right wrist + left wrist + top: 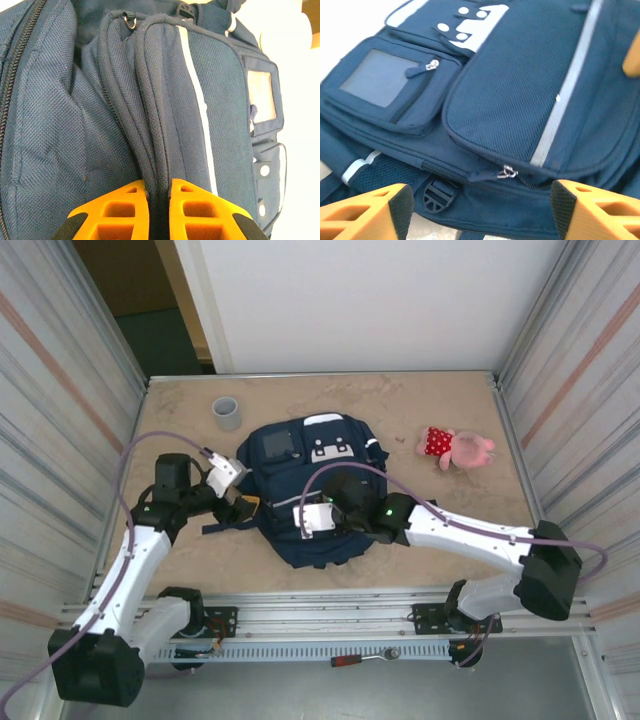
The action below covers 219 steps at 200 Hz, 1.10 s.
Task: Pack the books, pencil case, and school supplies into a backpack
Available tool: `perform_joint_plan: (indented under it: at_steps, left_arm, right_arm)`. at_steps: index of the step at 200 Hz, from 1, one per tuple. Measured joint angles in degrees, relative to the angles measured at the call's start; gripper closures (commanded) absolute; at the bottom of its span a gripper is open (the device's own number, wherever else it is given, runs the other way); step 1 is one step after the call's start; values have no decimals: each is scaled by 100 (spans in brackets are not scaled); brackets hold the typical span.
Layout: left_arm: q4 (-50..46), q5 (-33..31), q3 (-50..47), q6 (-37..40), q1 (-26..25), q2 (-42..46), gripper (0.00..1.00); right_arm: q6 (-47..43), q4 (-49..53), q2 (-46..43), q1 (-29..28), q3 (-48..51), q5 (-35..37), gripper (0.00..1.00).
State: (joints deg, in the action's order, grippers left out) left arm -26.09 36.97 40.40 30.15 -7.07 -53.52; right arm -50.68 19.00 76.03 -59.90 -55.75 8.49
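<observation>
The right pincer (159, 187) is being pressed shut, and a thick rolled edge of the backpack (215, 100) is being squeezed between its orange fingers (117, 210). The left pincer (482, 205) is being held wide open just beside the backpack's left side, near a zip pull (506, 172). The backpack is lying flat on the middle of the tabletop (420, 400). A grey cup (227, 413) is being seen near the far left corner, and a soft toy (455, 448) near the right edge.

free: table (400, 425) right of backpack (300, 455) | obstacles: grey cup (227, 413), plush toy (455, 448)
</observation>
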Motion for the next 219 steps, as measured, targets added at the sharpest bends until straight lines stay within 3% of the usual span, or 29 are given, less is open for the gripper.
perform_joint_plan:
  at_steps: [25,67,149,176,219]
  left_arm:
    - [-278,378,0,962,-28,-208,26]
    - [-566,389,57,2232,-466,-820,27]
    - [-404,417,575,3038,-684,-2168,36]
    - [-393,415,686,3154,-765,-2533,46]
    - [-527,391,743,3246,-968,-2649,73]
  right_arm:
    - [13,192,-365,114,144,-199,100]
    - [70,299,-632,289,291,-428,100]
    - [155,295,-634,304,295,-535,100]
    - [216,295,-634,304,295,-535,100]
    - [243,289,-634,304,334,-509,100]
